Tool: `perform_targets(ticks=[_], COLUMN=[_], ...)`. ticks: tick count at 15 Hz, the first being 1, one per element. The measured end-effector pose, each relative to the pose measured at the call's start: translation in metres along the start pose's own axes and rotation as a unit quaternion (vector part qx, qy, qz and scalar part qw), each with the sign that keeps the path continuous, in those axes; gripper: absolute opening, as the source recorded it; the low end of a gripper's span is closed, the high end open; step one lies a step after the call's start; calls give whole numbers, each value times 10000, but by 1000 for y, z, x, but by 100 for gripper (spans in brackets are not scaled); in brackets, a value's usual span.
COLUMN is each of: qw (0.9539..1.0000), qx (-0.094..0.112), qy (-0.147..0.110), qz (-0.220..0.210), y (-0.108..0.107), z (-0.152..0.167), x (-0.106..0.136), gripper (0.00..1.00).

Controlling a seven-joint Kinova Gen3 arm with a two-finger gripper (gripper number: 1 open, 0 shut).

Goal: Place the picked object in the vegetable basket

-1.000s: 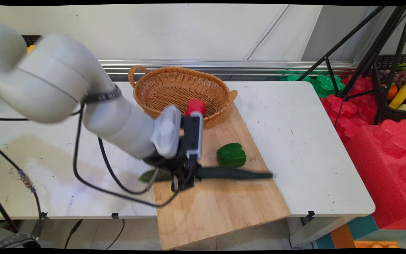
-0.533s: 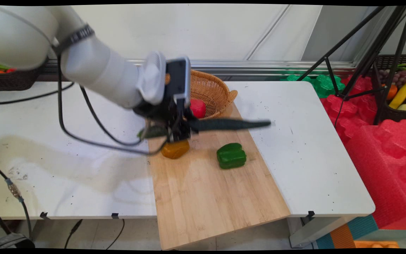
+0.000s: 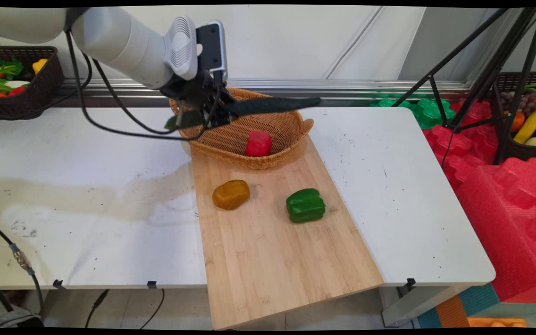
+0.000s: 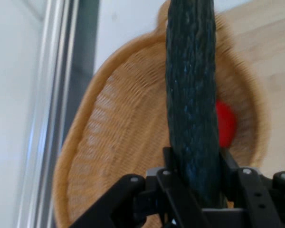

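The black gripper (image 3: 203, 110) hangs in the air with its two fingers (image 4: 229, 166) clamped on a long dark green cucumber (image 3: 268, 106), one finger on each flank near the stalk end. Most of the cucumber juts out sideways from the fingers, and only a short paler stub shows on their other side. In the hand view the cucumber runs straight away from the fingers and crosses the whole mouth of the woven basket (image 3: 296, 135), which lies directly beneath them and apart from them. A red vegetable (image 3: 258, 143) rests inside the basket, below the fingers and just to one side of the cucumber's line. Farther out from the fingers, on the wooden cutting board (image 3: 277, 260) that touches the basket's near rim, sit an orange-brown vegetable (image 3: 231, 194) and a green bell pepper (image 3: 305, 205), well apart from each other and from the gripper. The board lies on the white table (image 3: 389, 186).
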Motion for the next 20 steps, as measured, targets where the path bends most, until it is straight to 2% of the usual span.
perform_targets(ticks=[5,8,14,20], qw=[9990,9982,9982,9985], qx=[296,386,367,317], qy=[-279,-409,-408,-258], qz=[-160,-218,-256,-367], y=[-33,-50,-73,-80], z=[29,51,105,140], x=[-26,-41,-62,-73], gripper=[0,0,0,0])
